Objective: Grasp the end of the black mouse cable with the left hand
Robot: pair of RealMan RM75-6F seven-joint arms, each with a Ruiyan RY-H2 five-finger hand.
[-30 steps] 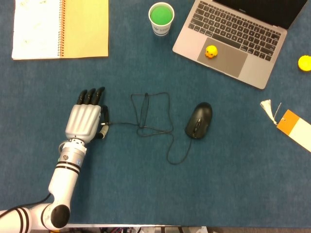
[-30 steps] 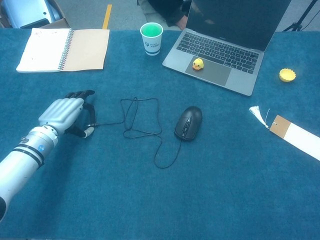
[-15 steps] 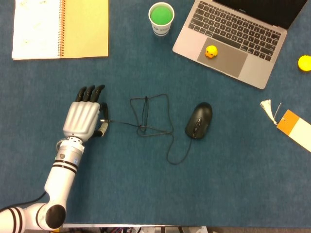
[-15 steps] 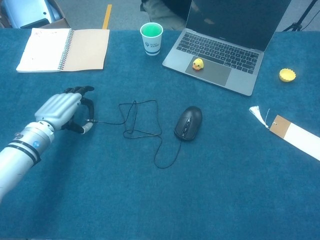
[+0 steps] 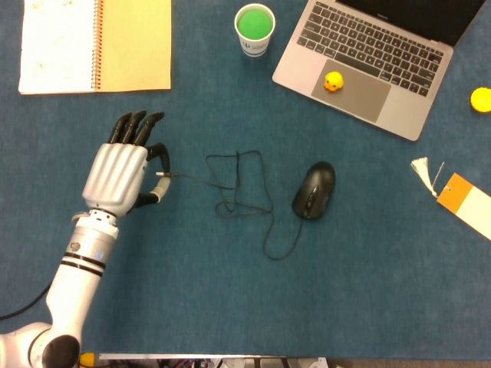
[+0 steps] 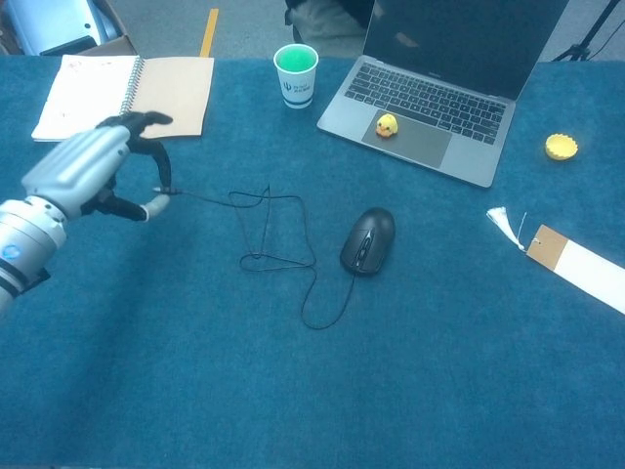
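Observation:
The black mouse (image 5: 314,190) (image 6: 368,239) lies mid-table. Its thin black cable (image 5: 244,201) (image 6: 283,234) runs in loose loops leftwards from it. My left hand (image 5: 119,175) (image 6: 83,174) pinches the cable's end (image 5: 161,177) (image 6: 161,191) between thumb and a finger, raised above the blue cloth. The cable stretches from the pinch down to the loops. The other fingers point away from me. My right hand appears in neither view.
An open spiral notebook (image 5: 96,42) (image 6: 127,96) lies far left, a cup of green liquid (image 5: 255,28) (image 6: 296,73) at the back. A laptop (image 5: 368,61) (image 6: 430,107) with a yellow duck (image 5: 333,81) stands back right. A tagged card (image 5: 464,201) lies right.
My left hand has risen, carrying the cable's end. The cable's left stretch has lifted off the cloth and its loops have shifted.

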